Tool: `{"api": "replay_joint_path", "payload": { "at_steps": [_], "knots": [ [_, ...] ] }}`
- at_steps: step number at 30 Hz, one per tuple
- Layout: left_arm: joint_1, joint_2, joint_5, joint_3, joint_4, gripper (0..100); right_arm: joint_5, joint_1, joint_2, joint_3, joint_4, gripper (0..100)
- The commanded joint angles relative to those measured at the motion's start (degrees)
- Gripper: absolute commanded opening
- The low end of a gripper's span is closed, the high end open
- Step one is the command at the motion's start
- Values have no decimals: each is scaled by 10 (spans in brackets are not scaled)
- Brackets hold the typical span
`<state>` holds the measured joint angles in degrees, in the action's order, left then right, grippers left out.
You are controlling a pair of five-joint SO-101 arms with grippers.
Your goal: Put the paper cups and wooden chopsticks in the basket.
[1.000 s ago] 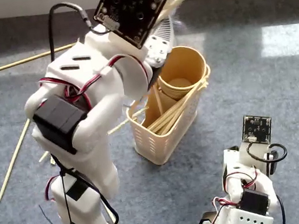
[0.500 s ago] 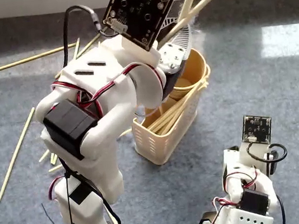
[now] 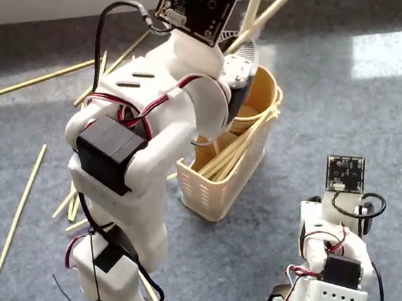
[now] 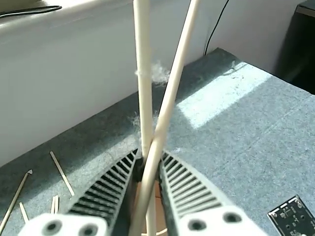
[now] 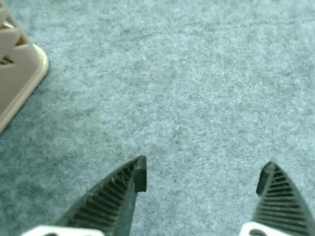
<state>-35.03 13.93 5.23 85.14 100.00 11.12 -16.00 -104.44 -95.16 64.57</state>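
At the left, several loose chopsticks (image 3: 21, 209) lie scattered on the grey surface (image 3: 375, 136), well apart from the basket (image 3: 217, 189). The left gripper (image 4: 150, 158) hangs above the basket's far end. Its fingers (image 4: 110, 184) are closed narrow on two chopsticks (image 4: 142, 88), which cross and point upward. Their lower ends are hidden behind the arm, so they are probably over the opening, but I cannot tell. To do this step well, I think the wrist should tilt the sticks along the basket's long side, lower them, and only then release. Dropped from high, they may bounce off the paper cup (image 3: 267, 91) inside or off the rim. Room for moving is on the right of the basket, where the right gripper (image 5: 202, 179) sits low with fingers wide apart, holding nothing
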Motion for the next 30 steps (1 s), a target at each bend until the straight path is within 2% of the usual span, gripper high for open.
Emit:
{"api": "replay_joint_path", "payload": {
  "at_steps": [1, 13, 20, 25, 30],
  "knots": [
    [8, -24, 7, -1, 0, 111, 6, -3, -5, -44, -11, 347],
    [10, -26, 5, -1, 0, 111, 6, -3, -5, -44, -11, 347],
    [83, -23, 5, -5, 0, 111, 6, -3, -5, -44, -11, 347],
    [189, -20, 5, -24, 8, 111, 6, -3, -5, -44, -11, 347],
    [393, -18, 1, -179, 4, 116, 6, -5, -5, -44, -11, 347]
  ]
}}
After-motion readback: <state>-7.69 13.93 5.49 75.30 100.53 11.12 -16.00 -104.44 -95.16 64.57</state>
